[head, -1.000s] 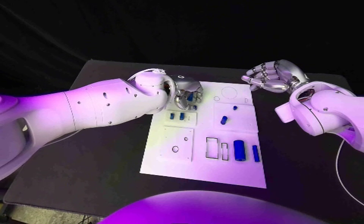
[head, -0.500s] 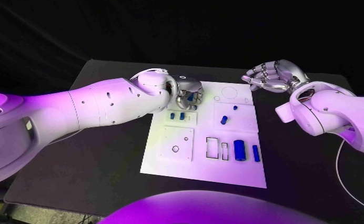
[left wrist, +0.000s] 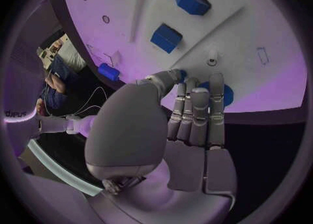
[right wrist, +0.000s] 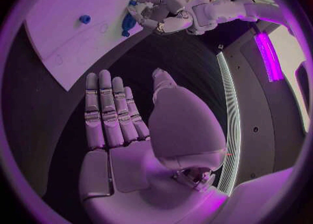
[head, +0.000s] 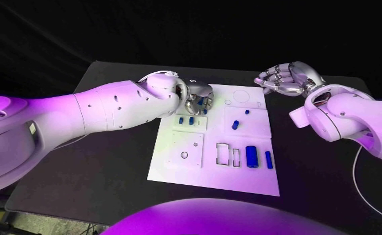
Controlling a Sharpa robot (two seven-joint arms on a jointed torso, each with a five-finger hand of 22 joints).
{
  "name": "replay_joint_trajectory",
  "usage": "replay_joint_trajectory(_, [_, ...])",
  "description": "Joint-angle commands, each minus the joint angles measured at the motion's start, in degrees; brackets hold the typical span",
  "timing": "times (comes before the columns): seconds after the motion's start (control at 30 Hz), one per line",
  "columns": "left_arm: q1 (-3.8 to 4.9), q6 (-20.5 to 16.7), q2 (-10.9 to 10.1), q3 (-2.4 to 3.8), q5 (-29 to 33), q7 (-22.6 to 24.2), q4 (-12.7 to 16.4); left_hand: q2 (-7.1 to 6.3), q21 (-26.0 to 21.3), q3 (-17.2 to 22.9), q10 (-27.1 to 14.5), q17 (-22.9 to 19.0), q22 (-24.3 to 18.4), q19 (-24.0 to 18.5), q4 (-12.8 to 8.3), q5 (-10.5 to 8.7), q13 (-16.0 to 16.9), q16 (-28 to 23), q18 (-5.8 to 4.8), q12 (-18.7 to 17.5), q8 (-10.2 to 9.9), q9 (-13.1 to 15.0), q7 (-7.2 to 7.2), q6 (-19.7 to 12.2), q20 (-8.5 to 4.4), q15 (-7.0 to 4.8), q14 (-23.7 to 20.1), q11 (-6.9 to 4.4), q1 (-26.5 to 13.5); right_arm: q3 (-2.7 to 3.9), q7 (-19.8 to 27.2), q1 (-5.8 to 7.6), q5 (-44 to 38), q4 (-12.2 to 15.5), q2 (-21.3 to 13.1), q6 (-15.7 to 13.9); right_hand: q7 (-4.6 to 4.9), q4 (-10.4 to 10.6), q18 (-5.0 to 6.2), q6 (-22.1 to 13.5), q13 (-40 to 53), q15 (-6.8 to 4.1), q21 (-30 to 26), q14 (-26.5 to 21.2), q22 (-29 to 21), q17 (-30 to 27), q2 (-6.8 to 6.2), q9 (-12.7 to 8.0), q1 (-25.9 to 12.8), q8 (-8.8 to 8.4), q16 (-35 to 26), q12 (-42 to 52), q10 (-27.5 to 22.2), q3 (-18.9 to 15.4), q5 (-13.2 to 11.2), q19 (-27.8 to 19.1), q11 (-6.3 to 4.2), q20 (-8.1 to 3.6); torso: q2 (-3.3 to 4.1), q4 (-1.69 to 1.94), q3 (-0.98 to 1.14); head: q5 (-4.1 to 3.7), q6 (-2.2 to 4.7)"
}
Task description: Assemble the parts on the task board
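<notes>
The white task board (head: 179, 163) lies mid-table. My left hand (head: 195, 96) hangs over its far left corner, fingers curled round a blue part (head: 199, 102). In the left wrist view that blue part (left wrist: 225, 92) peeks out behind the fingers (left wrist: 199, 112), with the thumb against it. From the right wrist view the left hand (right wrist: 163, 18) stands above the same blue part (right wrist: 128, 23). My right hand (head: 286, 80) hovers off the board's far right corner, holding nothing; its fingers (right wrist: 107, 109) are held together, loosely curled.
On the board lie two small blue blocks (head: 186, 120), a blue peg (head: 235, 126), a small blue stud (head: 247, 112), a large blue block (head: 251, 156) and a thin blue bar (head: 268, 160). Two rectangular slots (head: 228, 156) are outlined beside them.
The left forearm has shifted very slightly while its hand stays at the board's far left corner. The right hand has not moved.
</notes>
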Motion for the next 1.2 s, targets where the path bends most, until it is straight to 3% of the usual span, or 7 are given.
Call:
replay_joint_trajectory(0.03, [-0.01, 1.53, 0.22, -0.02, -0.40, -0.34, -0.10, -0.03, 0.36, 0.48, 0.41, 0.12, 0.15, -0.15, 0.04, -0.06, -0.10, 0.40, 0.79, -0.38, -0.35, -0.10, 0.18, 0.39, -0.24, -0.08, 0.49, -0.01, 0.49, 0.01, 0.60, -0.03, -0.63, 0.01, 0.07, 0.35, 2.42, -0.19, 0.26, -0.49, -0.05, 0.11, -0.25, -0.20, -0.05, -0.09, 0.37, -0.06, 0.23, 0.30, -0.36, 0.25, -0.40, -0.14, 0.36, -0.03, 0.17, 0.25, -0.04, 0.06, 0.01, -0.03, -0.02])
replay_joint_trajectory(0.67, [-0.19, 1.51, 0.53, -0.18, -0.18, 0.09, -0.48, 2.00, 4.42, 2.35, 4.88, 5.27, 4.43, 1.31, -2.26, -0.27, 0.23, 3.85, 0.36, 0.04, 0.01, -0.13, -0.98, 5.04, -1.11, -1.40, 4.26, -1.62, -0.47, 0.01, 0.62, -0.03, -0.63, 0.00, 0.10, 0.40, 2.42, -0.13, 0.27, -0.51, -0.05, 0.11, -0.25, -0.15, -0.17, -0.11, 0.51, -0.13, 0.20, 0.45, -0.39, 0.39, -0.44, -0.25, 0.29, 0.01, 0.16, 0.25, -0.02, 0.04, 0.06, -0.02, -0.23])
replay_joint_trajectory(1.07, [-0.31, -1.49, 0.29, -0.16, 1.05, 0.80, -0.22, 2.19, 5.04, 2.40, 5.48, 5.82, 5.27, 1.77, -2.12, -0.28, -0.06, 4.21, 0.20, -1.13, -0.42, -0.12, -1.08, 5.84, -1.31, -1.43, 4.84, -1.58, -1.75, 0.01, 0.66, -0.03, -0.63, -0.03, 0.14, 0.40, 2.41, -0.12, 0.27, -0.50, -0.05, 0.10, -0.25, -0.14, -0.19, -0.11, 0.55, -0.15, 0.17, 0.49, -0.40, 0.43, -0.44, -0.27, 0.29, 0.02, 0.16, 0.25, -0.03, -0.01, 0.06, 0.02, 0.06])
replay_joint_trajectory(1.2, [-0.37, -3.15, -0.15, 0.14, 1.35, 1.14, 0.37, 2.20, 5.22, 2.42, 5.60, 6.10, 5.59, 2.03, -2.13, -0.26, -0.09, 4.31, 0.13, -1.28, -0.48, -0.11, -1.10, 5.96, -1.32, -1.43, 5.01, -1.58, -1.87, 0.01, 0.69, -0.03, -0.63, -0.07, 0.15, 0.40, 2.41, -0.12, 0.27, -0.50, -0.05, 0.10, -0.25, -0.14, -0.19, -0.11, 0.55, -0.15, 0.17, 0.49, -0.40, 0.43, -0.44, -0.27, 0.29, 0.02, 0.16, 0.25, -0.02, 0.01, 0.05, -0.02, 0.19])
